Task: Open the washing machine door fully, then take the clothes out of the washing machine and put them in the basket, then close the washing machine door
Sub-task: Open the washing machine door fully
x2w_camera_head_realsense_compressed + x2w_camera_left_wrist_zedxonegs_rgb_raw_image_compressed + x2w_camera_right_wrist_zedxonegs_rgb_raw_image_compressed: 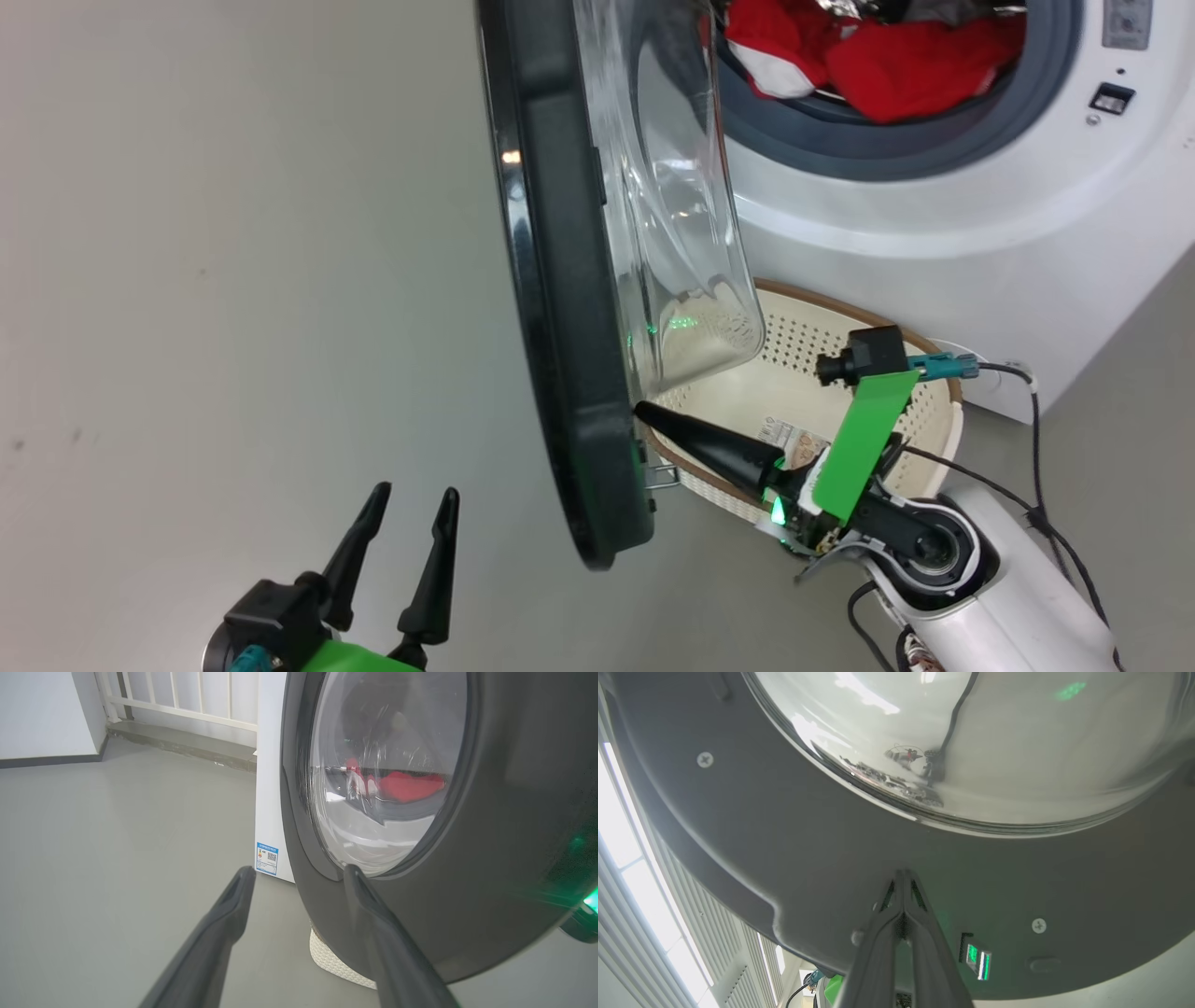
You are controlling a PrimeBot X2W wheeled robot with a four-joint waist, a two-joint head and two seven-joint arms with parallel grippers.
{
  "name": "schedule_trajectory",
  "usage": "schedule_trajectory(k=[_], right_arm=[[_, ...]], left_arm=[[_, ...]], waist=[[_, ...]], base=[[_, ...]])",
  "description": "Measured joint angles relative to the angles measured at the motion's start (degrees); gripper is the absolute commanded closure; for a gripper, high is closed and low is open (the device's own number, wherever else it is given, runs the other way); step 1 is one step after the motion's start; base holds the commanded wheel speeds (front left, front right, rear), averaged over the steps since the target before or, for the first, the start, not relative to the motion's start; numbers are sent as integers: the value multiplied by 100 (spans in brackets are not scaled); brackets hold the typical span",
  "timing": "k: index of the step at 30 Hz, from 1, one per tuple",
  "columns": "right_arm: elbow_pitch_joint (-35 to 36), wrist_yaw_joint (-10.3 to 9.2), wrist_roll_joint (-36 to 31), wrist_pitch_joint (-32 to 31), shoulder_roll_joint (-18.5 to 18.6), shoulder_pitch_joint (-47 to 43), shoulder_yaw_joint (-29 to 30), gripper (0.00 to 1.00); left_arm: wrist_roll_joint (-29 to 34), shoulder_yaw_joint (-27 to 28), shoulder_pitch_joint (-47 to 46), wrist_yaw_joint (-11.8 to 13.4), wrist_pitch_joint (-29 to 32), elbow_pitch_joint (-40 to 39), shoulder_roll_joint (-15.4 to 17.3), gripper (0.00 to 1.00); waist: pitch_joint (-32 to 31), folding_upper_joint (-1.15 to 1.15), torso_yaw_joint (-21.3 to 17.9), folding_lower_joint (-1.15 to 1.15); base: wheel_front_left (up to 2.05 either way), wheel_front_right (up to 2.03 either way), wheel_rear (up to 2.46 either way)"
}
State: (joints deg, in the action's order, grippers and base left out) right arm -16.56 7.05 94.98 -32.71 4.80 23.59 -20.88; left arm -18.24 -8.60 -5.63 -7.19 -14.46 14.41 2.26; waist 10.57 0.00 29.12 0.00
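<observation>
one step in hand, i judge: door-opening. my right gripper (647,413), fingers pinched together, empty, touches the inner face of the half-open round black-rimmed glass door (560,280); left gripper (415,495) spread wide, empty. red fabric clothes (887,65) lie inside the white washing machine (934,215). next: push outward.

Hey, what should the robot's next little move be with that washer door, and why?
Probably swing the door wider with the shut right claw, whose tip rests against the door's inner face. The door stands only part open, hanging over the basket, and the clothes lie inside the washer.
</observation>
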Motion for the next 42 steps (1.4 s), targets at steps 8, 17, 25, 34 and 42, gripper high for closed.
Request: schedule_trajectory(k=[8,17,25,34,42], right_arm=[[71,0,236,248,-11,-2,-383,100],[87,0,448,494,-13,7,-680,100],[68,0,486,611,-16,8,-754,65],[-148,0,-38,964,-82,-57,-554,0],[-364,0,-335,1182,26,-382,-363,0]], left_arm=[[1,65,90,0,0,8,1,0],[0,175,130,1,0,-3,1,0],[0,202,218,2,0,-14,1,0],[2,180,216,2,0,4,1,0],[10,224,214,1,0,25,2,0]], waist=[[-114,0,212,0],[-130,0,233,0],[-161,0,222,0],[-239,0,183,0],[-250,0,-4,0]], base=[[0,0,0],[0,0,0],[0,0,0],[0,0,0],[0,0,0]])
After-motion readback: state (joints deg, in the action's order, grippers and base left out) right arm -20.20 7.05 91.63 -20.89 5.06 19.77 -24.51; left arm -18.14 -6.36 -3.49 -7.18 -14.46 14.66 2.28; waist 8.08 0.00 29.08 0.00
